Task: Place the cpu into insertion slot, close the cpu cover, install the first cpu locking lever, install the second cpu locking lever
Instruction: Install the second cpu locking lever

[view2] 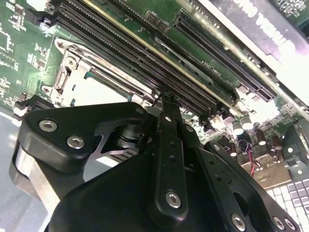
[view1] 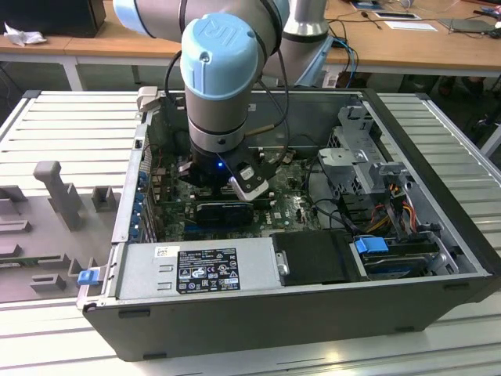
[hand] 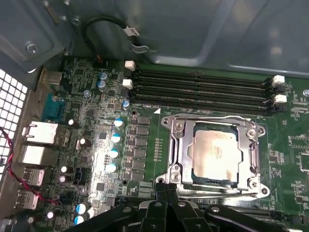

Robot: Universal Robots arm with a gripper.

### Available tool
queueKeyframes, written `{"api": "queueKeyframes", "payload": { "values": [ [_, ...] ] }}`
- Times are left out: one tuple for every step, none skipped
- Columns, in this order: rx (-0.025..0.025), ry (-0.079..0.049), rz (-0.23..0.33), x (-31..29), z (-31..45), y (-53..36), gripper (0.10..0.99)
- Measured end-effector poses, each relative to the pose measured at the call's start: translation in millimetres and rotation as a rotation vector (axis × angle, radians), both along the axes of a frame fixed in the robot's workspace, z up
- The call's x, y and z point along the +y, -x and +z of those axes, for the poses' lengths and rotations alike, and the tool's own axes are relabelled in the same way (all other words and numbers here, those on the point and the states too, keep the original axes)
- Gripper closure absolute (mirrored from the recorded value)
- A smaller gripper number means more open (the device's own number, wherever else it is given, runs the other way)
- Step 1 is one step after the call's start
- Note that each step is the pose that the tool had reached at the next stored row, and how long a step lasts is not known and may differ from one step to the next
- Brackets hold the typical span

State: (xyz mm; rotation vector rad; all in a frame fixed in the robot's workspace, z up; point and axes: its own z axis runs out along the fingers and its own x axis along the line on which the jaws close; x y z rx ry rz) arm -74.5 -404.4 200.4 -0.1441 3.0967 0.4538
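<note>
The cpu (hand: 215, 157), a pale metallic square, lies flat in its socket on the green motherboard. The cpu cover (hand: 179, 145), a grey metal frame, lies down around it with the chip showing through its window. My gripper (hand: 166, 187) hangs low at the socket's near corner, its black fingers pressed together and shut, with nothing visible between them. In the second wrist view the fingertips (view2: 167, 102) reach the socket's edge beside the cover (view2: 72, 60). In the exterior view the gripper (view1: 223, 188) is deep inside the open computer case.
Several black memory slots (hand: 203, 89) run just beyond the socket. Capacitors (hand: 116, 137) and rear ports (hand: 41, 133) stand to one side. The case holds a power supply (view1: 196, 270), a drive cage (view1: 360, 157) and loose cables (view1: 391, 204). Grey fixtures (view1: 59, 192) sit outside the case.
</note>
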Motion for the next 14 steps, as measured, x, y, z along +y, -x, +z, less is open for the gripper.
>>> {"api": "queueKeyframes", "payload": {
  "values": [
    [0.0, -0.011, 0.0, 0.1, -0.9, 0.0, 0.98],
    [-0.0001, -0.018, 0.0, 0.1, -1.4, 0.0, 0.98],
    [0.0, -0.023, 0.0, 0.0, -2.0, 0.1, 0.98],
    [0.0, -0.029, 0.001, -0.3, -3.2, 0.1, 0.98],
    [0.0, -0.035, 0.001, -0.3, -4.5, 1.5, 0.98],
    [0.0, -0.041, 0.002, -0.4, -5.4, 3.3, 0.98],
    [0.0, -0.045, 0.002, -0.4, -5.8, 4.3, 0.98],
    [-0.0001, -0.047, 0.003, -0.3, -6.4, 5.0, 0.98],
    [0.0, -0.05, 0.003, -0.4, -7.4, 5.5, 0.98],
    [0.0001, -0.053, 0.004, -0.5, -7.4, 5.7, 0.98],
    [0.0, -0.054, 0.004, -0.3, -7.6, 5.7, 0.98],
    [-0.0001, -0.054, 0.004, -0.6, -7.6, 5.7, 0.98],
    [-0.0001, -0.054, 0.004, -0.7, -7.4, 5.7, 0.98],
    [0.0, -0.054, 0.004, -0.7, -6.7, 5.7, 0.98]
  ]
}}
